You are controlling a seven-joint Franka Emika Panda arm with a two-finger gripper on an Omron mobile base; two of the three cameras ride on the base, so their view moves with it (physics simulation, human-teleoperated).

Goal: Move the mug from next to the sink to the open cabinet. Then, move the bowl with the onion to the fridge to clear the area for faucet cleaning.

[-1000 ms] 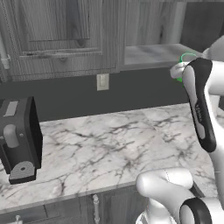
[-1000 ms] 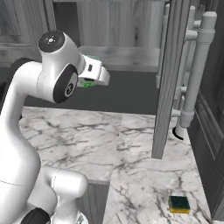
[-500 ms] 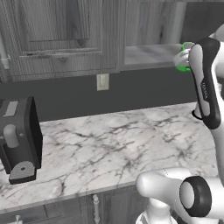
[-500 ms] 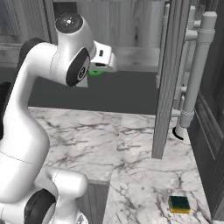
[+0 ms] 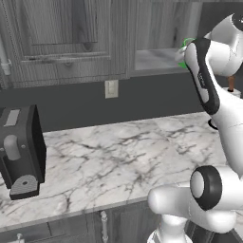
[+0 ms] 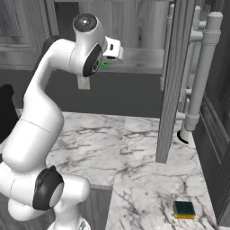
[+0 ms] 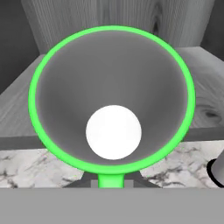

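Gripper (image 7: 111, 186) clamped on the mug's (image 7: 111, 98) handle, green mug raised at the front edge of the open cabinet's (image 5: 154, 59) pale shelf; marble counter (image 5: 109, 161) below — coffee machine at its left end, sponge (image 6: 184, 209) near its right front corner

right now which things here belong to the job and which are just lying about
Belongs to the job:
- mug, held up at the cabinet shelf
- open cabinet, its pale shelf ahead of the mug

Just lying about:
- sponge on the marble counter
- coffee machine at the counter's left end
- wall outlet
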